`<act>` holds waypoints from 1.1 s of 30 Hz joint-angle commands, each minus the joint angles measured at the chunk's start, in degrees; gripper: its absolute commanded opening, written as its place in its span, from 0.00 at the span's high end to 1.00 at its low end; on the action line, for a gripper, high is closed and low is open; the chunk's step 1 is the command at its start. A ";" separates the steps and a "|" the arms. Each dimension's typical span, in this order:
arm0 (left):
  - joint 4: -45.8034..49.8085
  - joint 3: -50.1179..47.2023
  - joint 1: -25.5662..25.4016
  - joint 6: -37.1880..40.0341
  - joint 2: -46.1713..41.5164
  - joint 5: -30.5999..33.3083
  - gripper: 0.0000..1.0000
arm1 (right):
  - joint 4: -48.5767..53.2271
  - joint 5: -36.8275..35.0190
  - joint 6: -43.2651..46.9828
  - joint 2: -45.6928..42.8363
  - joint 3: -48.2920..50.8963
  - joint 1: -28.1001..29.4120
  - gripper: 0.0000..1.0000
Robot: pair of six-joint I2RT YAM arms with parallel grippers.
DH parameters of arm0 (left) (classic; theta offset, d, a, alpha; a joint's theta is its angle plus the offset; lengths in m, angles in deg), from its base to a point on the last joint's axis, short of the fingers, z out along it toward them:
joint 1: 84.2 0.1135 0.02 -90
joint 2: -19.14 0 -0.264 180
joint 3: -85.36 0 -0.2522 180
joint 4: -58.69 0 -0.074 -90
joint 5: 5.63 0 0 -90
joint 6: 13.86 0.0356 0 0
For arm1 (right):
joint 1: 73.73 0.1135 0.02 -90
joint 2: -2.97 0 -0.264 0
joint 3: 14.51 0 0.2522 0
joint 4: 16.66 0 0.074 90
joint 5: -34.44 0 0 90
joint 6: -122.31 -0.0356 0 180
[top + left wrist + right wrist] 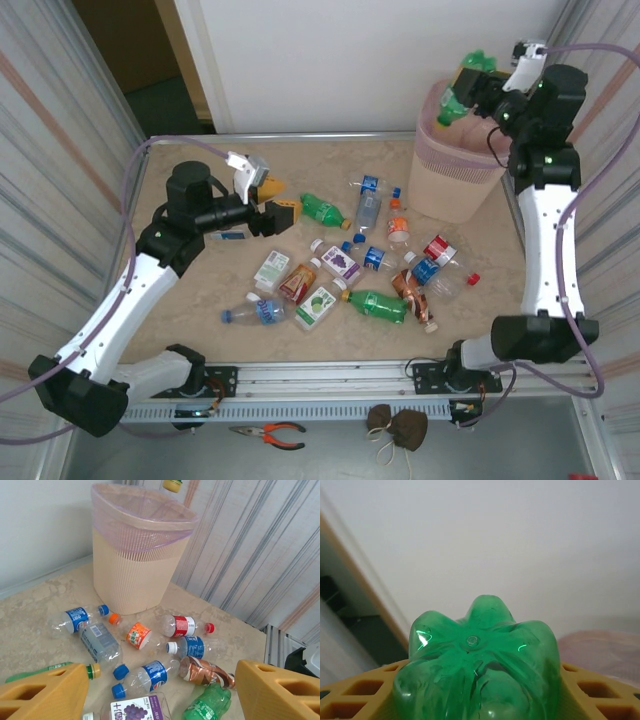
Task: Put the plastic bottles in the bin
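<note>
16 total: 3x green bottle (322, 210), 6x clear blue-label bottle (255, 312), 3x white bottle (272, 268), 4x red/orange bottle (440, 248). 1x bin (445, 185), 1x pliers (270, 433).

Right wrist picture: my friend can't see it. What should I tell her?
A green bottle, seen bottom-first, is held between two orange fingers. Behind it is a pale wall, with the pinkish rim of the bin at the lower right.

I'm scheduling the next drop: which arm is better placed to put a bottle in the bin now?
Right. The right tool grips a green bottle above the bin; the left tool hangs open and empty, far from it.
</note>
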 commanded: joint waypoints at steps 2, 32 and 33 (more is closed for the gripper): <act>0.53 -0.94 0.34 0.27 -1.51 1.20 0.23 | 7.20 -4.09 -0.96 7.03 -7.61 -3.59 0.47; 0.37 -2.88 1.04 -1.61 1.99 1.04 0.23 | 27.15 -7.88 4.53 44.91 -20.25 -3.15 0.47; 0.49 -2.97 1.04 -1.66 2.02 1.04 0.23 | 28.01 -7.79 4.53 46.15 -21.31 -3.14 0.47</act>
